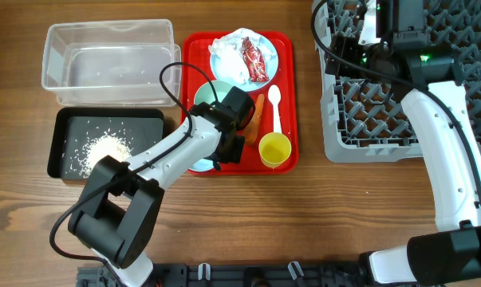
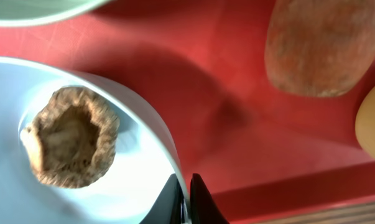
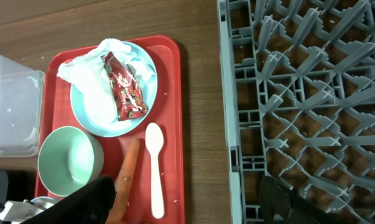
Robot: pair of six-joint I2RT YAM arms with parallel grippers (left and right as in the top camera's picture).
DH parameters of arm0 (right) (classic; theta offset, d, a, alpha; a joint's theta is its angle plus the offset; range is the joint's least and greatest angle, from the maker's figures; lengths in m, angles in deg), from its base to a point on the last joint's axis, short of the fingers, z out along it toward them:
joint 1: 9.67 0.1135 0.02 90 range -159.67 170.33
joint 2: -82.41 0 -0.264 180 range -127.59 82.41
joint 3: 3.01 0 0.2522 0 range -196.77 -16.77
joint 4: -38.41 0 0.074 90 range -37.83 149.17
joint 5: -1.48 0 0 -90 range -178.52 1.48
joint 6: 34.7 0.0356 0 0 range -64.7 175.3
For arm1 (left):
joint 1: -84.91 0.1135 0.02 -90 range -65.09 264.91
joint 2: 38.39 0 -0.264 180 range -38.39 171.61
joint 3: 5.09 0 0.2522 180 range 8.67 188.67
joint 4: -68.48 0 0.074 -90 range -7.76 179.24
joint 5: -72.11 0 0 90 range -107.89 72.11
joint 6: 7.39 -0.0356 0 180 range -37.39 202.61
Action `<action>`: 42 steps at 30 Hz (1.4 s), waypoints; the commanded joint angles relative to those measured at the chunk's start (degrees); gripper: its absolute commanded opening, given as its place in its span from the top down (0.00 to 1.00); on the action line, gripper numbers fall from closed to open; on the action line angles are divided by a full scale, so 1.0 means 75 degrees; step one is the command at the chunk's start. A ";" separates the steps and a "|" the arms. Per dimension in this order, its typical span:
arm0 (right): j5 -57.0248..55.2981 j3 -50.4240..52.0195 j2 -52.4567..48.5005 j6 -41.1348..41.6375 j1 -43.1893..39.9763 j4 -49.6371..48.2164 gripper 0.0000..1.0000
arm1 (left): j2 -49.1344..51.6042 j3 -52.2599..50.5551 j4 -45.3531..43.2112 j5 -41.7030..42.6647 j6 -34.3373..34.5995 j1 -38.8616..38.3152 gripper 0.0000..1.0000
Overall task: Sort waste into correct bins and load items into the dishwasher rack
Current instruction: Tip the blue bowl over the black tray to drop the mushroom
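Observation:
My left gripper (image 2: 187, 200) is shut on the rim of the light-blue bowl (image 2: 122, 186), which holds a small brown food lump (image 2: 69, 146). Overhead, this gripper (image 1: 228, 145) is over the red tray's lower left, and the bowl (image 1: 202, 165) shows under it. The carrot (image 1: 258, 112), white spoon (image 1: 275, 108), yellow cup (image 1: 275, 149) and green bowl (image 1: 212, 89) lie on the tray. The light-blue plate (image 1: 272, 52) carries the napkin (image 1: 228, 44) and red wrapper (image 1: 254, 60). My right gripper (image 3: 187, 211) is open and empty, high beside the grey rack (image 1: 384, 119).
The clear tub (image 1: 104, 56) stands at the back left. The black tray (image 1: 65, 127) in front of it holds white rice (image 1: 104, 149). The red serving tray (image 1: 289, 80) lies between the bins and the rack, with a strip of bare table by the rack's left edge (image 3: 227, 124).

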 commanded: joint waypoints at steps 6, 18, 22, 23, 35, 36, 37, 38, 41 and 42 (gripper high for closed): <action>0.0064 0.0032 -0.0117 -0.0064 0.0026 0.0006 0.23 | -0.1620 0.1719 0.1183 0.0580 0.0440 0.0391 0.96; 0.0035 0.0032 -0.0117 -0.0073 0.0026 -0.0006 0.23 | -0.2728 0.0443 0.1274 0.4269 -0.0198 0.5546 0.96; 0.0041 0.0032 -0.0117 -0.0061 0.0026 0.0000 0.23 | -0.2728 -0.0962 -0.0265 0.6974 -0.0895 0.7376 0.96; 0.0041 0.0032 -0.0117 -0.0064 0.0026 -0.0003 0.23 | -0.2719 -0.1259 -0.0592 0.7428 -0.0997 0.7723 0.96; 0.0067 0.0032 -0.0117 -0.0041 0.0026 0.0023 0.23 | -0.1696 -0.2154 -0.1664 1.1223 -0.2958 1.0660 0.96; 0.0067 0.0032 -0.0117 -0.0041 0.0026 0.0026 0.22 | -0.1332 -0.2154 -0.1784 1.1205 -0.3054 1.0759 0.96; 0.0064 0.0032 -0.0117 -0.0041 0.0026 0.0023 0.22 | -0.0994 -0.2154 -0.1918 1.1243 -0.3048 1.0809 0.96; 0.0067 0.0032 -0.0117 -0.0041 0.0026 0.0023 0.22 | -0.0606 -0.2154 -0.2031 1.1625 -0.3054 1.0812 0.96; 0.0067 0.0032 -0.0117 -0.0035 0.0026 0.0026 0.22 | -0.0117 -0.2151 -0.2291 1.2339 -0.3022 1.0812 0.96; 0.0067 0.0032 -0.0117 -0.0041 0.0026 0.0026 0.22 | -0.0090 -0.2151 -0.2259 1.2339 -0.3016 1.0812 0.96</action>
